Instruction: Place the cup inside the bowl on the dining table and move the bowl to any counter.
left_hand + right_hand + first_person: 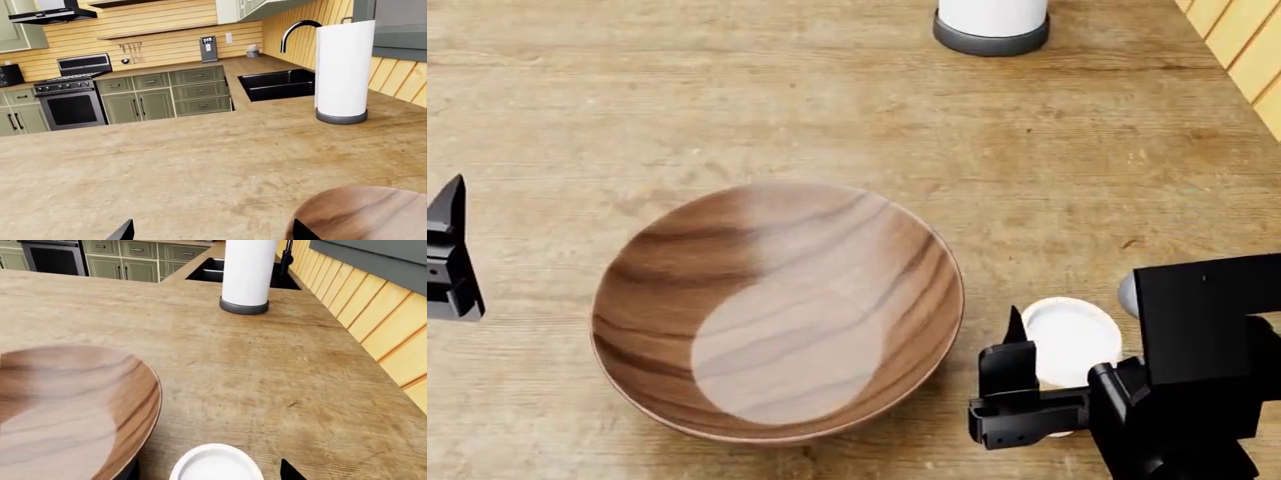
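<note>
- Right gripper [1030,372] sits low at the cup [1073,340], its black fingers [1009,365] on either side of the white lid; in the right wrist view the lid [216,464] lies between two dark fingertips [291,472], one at each side.
- Its jaws are spread wider than the lid; whether they touch the cup's wall I cannot tell.
- Cup stands upright on the wooden top [827,110], just beside the bowl [777,310], outside it; only the lid and a sliver of tan side show.
- Bowl rests on the same top, upright, nothing in it, its dark grain streaks clear and a pale sheen across the bottom.
- Left gripper [450,255] hangs well apart from the bowl's other side, holding nothing; in the left wrist view its two fingertips [123,231] stand wide apart over bare wood, with the bowl's rim [363,212] at one tip.
- White cylinder [992,22] on a dark grey base stands upright farther along the top, near the yellow plank wall [1244,45].
- Beyond it, a black sink [277,84] with a curved black tap [297,31] is set into a separate counter.
- Across the room are a stove [70,92], grey-green cabinets [167,95], a range hood [50,15] and a small machine [209,48] on the far worktop.
- No writing or brand can be read on any of these; the cup's side is too hidden to show a label.
</note>
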